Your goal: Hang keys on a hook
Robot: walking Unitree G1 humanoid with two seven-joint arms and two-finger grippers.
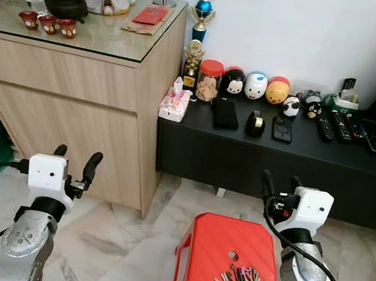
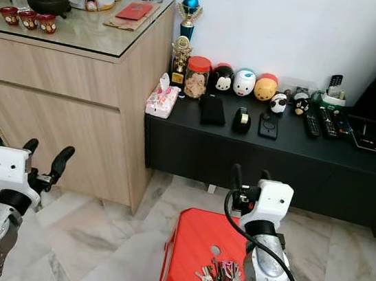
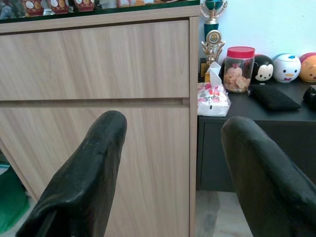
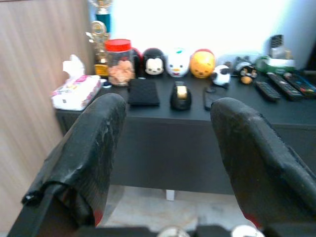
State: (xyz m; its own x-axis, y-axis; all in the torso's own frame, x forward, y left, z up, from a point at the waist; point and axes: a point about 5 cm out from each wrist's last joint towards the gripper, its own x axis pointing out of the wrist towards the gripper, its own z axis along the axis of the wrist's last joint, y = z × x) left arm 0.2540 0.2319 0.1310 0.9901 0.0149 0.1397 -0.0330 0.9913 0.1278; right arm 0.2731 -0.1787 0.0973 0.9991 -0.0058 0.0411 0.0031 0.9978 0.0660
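The task had barely begun: the keys (image 1: 241, 280) lay in a bunch on the red stool (image 1: 210, 249), at five o'clock in the head view, ungrasped. The right claw (image 1: 280, 186) and the left claw (image 1: 76, 159) both stood wide open and empty. No hook was visible. No writing was legible.

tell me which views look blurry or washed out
Right wrist view: soft all over, the white wall blown out, the hand close and fuzzy. Left wrist view: cabinet sharp, the near fingers out of focus. Both eye views: crisp, evenly lit, with glare on the cabinet's glass top.
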